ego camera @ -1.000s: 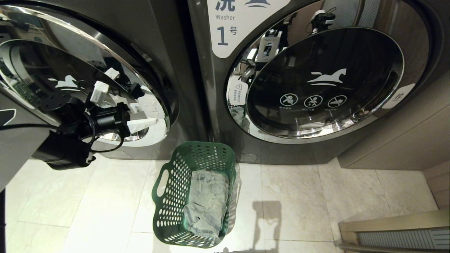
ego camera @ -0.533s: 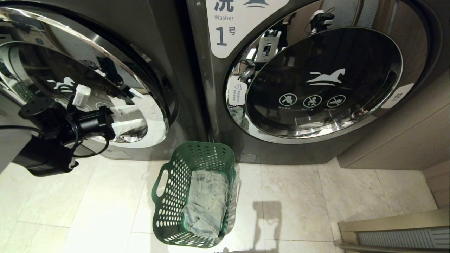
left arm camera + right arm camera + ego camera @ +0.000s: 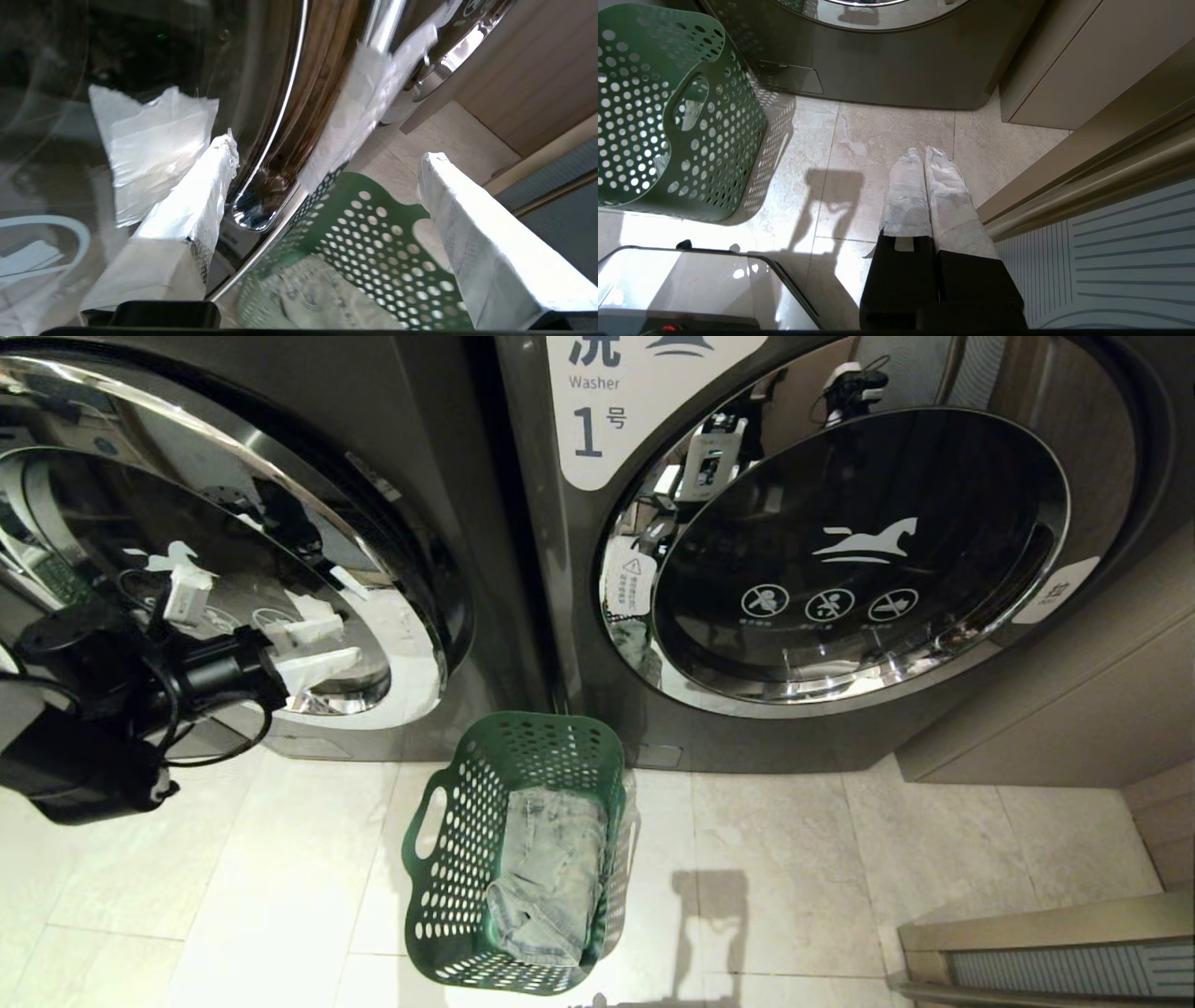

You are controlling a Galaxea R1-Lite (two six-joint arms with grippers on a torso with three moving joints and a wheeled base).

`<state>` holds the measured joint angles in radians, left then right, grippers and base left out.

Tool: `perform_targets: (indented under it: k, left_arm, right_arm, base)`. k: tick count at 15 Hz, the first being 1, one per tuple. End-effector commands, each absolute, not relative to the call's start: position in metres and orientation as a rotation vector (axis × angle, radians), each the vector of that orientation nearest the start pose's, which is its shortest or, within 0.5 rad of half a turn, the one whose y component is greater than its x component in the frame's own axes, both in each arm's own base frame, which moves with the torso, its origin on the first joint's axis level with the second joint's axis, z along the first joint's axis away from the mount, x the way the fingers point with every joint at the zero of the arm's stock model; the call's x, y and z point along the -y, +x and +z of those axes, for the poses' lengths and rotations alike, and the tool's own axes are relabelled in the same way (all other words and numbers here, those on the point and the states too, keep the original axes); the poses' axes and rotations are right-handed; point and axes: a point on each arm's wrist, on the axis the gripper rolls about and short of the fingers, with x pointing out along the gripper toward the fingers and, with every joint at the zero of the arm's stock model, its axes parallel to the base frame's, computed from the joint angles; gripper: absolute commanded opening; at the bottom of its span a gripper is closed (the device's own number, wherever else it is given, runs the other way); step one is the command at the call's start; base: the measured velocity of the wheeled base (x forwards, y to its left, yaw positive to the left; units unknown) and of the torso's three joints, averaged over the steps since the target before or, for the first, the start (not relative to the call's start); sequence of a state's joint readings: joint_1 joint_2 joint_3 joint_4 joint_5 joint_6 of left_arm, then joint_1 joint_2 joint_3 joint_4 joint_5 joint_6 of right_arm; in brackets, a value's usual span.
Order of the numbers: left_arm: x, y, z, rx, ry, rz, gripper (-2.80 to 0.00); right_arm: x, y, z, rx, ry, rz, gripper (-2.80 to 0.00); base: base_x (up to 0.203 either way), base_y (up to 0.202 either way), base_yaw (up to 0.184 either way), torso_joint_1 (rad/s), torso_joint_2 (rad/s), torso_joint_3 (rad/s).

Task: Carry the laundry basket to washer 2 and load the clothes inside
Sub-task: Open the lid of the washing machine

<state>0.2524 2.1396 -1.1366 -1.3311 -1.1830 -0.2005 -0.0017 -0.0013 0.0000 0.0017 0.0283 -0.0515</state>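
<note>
Left tool [image 3: 313, 649] hangs released at the left of the head view, its two white-wrapped fingers [image 3: 476, 261] spread wide and holding nothing, level in front of the round glass door [image 3: 215, 569] of the left-hand washer [image 3: 411, 448] and close to that door's chrome rim. From the left wrist view one finger lies before the dark glass, where its reflection shows, and the other lies over the green basket farther off. No numeral on this left-hand machine is in view, so I cannot tell whether it is washer 2; the neighbouring washer on the right [image 3: 560, 644] carries a white label [image 3: 607, 411] reading "Washer 1", and its door [image 3: 859, 551] with the horse mark is closed. On the pale tiled floor [image 3: 934, 859], just in front of the seam between the two machines, stands the laundry basket [image 3: 467, 859], upright and touched by neither arm. Inside it lie the clothes [image 3: 551, 868], a folded pale denim piece resting against the basket's right wall. Right tool [image 3: 924, 156] shows only in the right wrist view, clenched with its wrapped fingers pressed together and empty, pointing down at the floor to the right of the basket, beside a beige cabinet [image 3: 1087, 60].
</note>
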Motion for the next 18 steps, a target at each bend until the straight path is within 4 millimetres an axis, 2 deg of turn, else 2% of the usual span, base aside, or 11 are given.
perform_targets:
  k: [1, 3, 5, 6, 8, 10, 11, 12, 13, 15, 18]
  left_arm:
    - [-0.079, 0.373, 0.189, 0.168, 0.037, -0.918, 0.0]
    - [-0.074, 0.343, 0.214, 0.192, 0.009, -0.849, 0.0]
    - [-0.068, 0.301, 0.256, 0.274, -0.016, -0.753, 0.0]
    - [-0.064, 0.273, 0.281, 0.345, -0.025, -0.683, -2.8]
    - [-0.065, 0.203, 0.329, 0.496, 0.007, -0.508, -2.8]
    - [-0.071, 0.124, 0.362, 0.598, 0.063, -0.245, -2.8]
    - [-0.058, 0.084, 0.376, 0.657, 0.091, -0.139, -2.8]
    - [-0.038, 0.053, 0.385, 0.697, 0.112, -0.082, -2.8]
    - [-0.023, 0.037, 0.387, 0.692, 0.125, -0.073, -2.8]
    - [-0.01, 0.027, 0.39, 0.639, 0.139, -0.124, -2.8]
    - [-0.04, 0.05, 0.392, 0.554, 0.051, -0.149, -2.8]
  right_arm:
    - [-0.001, -0.023, 0.075, -0.001, -0.052, 0.028, -2.8]
    - [-0.001, -0.023, 0.075, -0.001, -0.052, 0.028, -2.8]
    - [-0.001, -0.023, 0.075, -0.001, -0.052, 0.028, -2.8]
    - [-0.001, -0.023, 0.075, -0.001, -0.052, 0.028, -2.8]
    - [-0.001, -0.023, 0.075, -0.001, -0.052, 0.028, -2.8]
    - [-0.001, -0.023, 0.075, -0.001, -0.052, 0.028, -2.8]
    - [-0.001, -0.023, 0.075, -0.001, -0.052, 0.028, -2.8]
    - [-0.001, -0.023, 0.075, -0.001, -0.052, 0.028, -2.8]
    - [-0.001, -0.023, 0.075, -0.001, -0.052, 0.028, -2.8]
    - [-0.001, -0.023, 0.075, -0.001, -0.052, 0.028, -2.8]
    - [-0.001, -0.023, 0.075, -0.001, -0.052, 0.028, -2.8]
  base:
    - [0.0, 0.0, 0.0, 0.0, 0.0, 0.0]
    - [0.0, 0.0, 0.0, 0.0, 0.0, 0.0]
    - [0.0, 0.0, 0.0, 0.0, 0.0, 0.0]
    - [0.0, 0.0, 0.0, 0.0, 0.0, 0.0]
    - [0.0, 0.0, 0.0, 0.0, 0.0, 0.0]
    - [0.0, 0.0, 0.0, 0.0, 0.0, 0.0]
    - [0.0, 0.0, 0.0, 0.0, 0.0, 0.0]
    - [0.0, 0.0, 0.0, 0.0, 0.0, 0.0]
    - [0.0, 0.0, 0.0, 0.0, 0.0, 0.0]
    - [0.0, 0.0, 0.0, 0.0, 0.0, 0.0]
    - [0.0, 0.0, 0.0, 0.0, 0.0, 0.0]
